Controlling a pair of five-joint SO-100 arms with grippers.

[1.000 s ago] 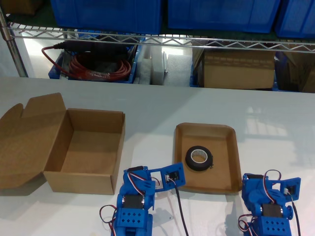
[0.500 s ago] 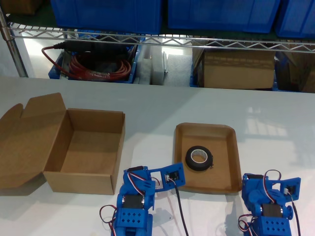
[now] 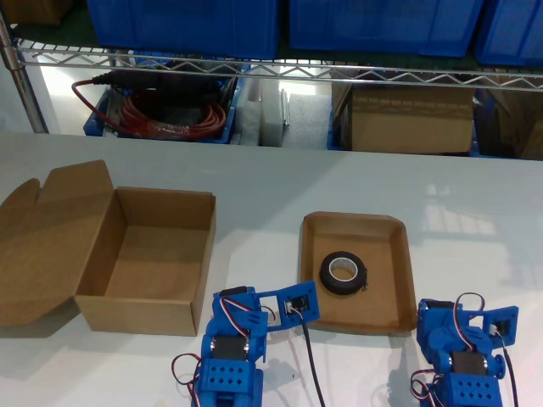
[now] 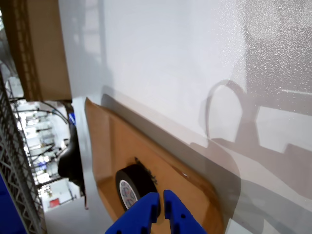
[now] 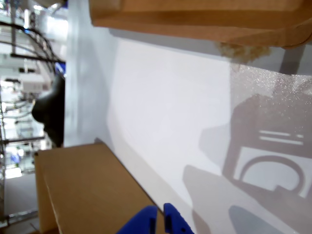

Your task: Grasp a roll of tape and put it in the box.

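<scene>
Tape roll: small black ring-shaped roll of tape with a pale core [image 3: 344, 273], lying flat in the shallow brown cardboard tray with rounded corners [image 3: 390, 233]; in the first wrist view the roll [image 4: 132, 184] sits just ahead of the tool tips.
First tool: my first gripper [image 4: 162, 208], blue plastic, fingers pressed together with only a thin slit between them; holds nothing, touches nothing, poised over the tray's near edge [image 4: 161, 161].
Second tool: my second gripper [image 5: 160, 217], also blue, fingers pressed together, empty; a plain brown cardboard wall [image 5: 87, 190] stands just beside its tips.
Box: deep brown cardboard box with tall walls [image 3: 157, 254], open, lid flap with tabs [image 3: 47, 233] folded out flat; it stands apart from the tape roll and tray.
Worktop: white surface [image 3: 280, 182] carrying box, tray and both blue arm bases.
Arms: both folded low at the exterior view's bottom edge, one [image 3: 233, 348] between box and tray, the other [image 3: 462, 356] beside the tray's near right corner.
</scene>
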